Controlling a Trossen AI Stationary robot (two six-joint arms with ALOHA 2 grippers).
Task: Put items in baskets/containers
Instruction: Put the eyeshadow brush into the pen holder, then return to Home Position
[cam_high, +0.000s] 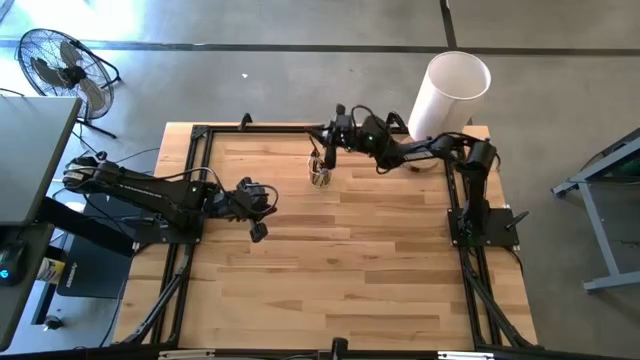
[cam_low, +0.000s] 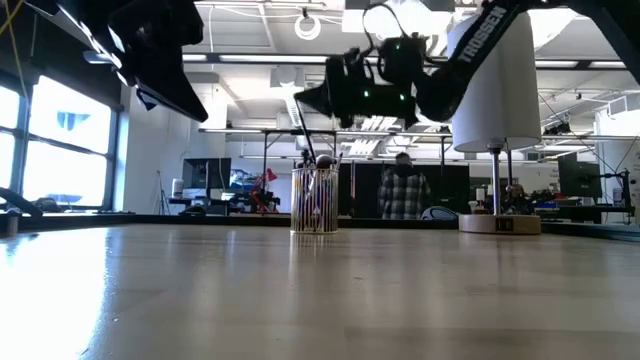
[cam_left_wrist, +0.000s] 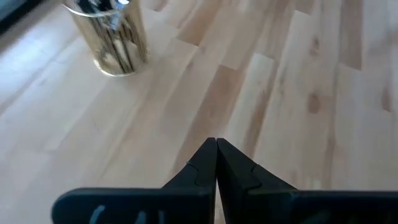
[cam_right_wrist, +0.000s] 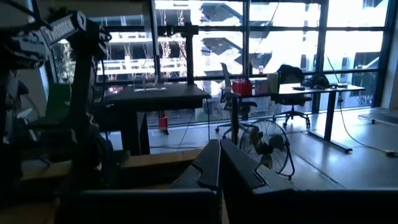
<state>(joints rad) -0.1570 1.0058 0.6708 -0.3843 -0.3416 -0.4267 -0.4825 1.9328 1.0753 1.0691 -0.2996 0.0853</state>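
The clear yellowish cup (cam_high: 320, 177) (cam_low: 314, 200) stands upright near the table's far edge, with several thin brushes (cam_low: 322, 190) upright inside it. One dark brush (cam_low: 302, 125) leans out of the cup and rises toward my right gripper (cam_low: 303, 100) (cam_high: 323, 143). That gripper hovers just above the cup, its fingers shut (cam_right_wrist: 219, 148) and pointing level toward the table's left. My left gripper (cam_high: 257, 226) (cam_left_wrist: 216, 144) is shut and empty. It hangs above bare wood, left of and nearer than the cup (cam_left_wrist: 112, 40). My right gripper is shut close to the upper end of the leaning brush (cam_low: 296, 100). I cannot tell whether the fingers touch it, because the dark gripper body covers that spot in the low view and the wrist view shows no brush.
A tall white cylinder (cam_high: 450, 95) (cam_low: 495, 80) stands at the far right corner on a round base. Dark frame rails (cam_high: 195, 180) run along the table's sides. A fan (cam_high: 60, 60) stands on the floor beyond the left corner. A person (cam_low: 403, 190) stands far behind the table.
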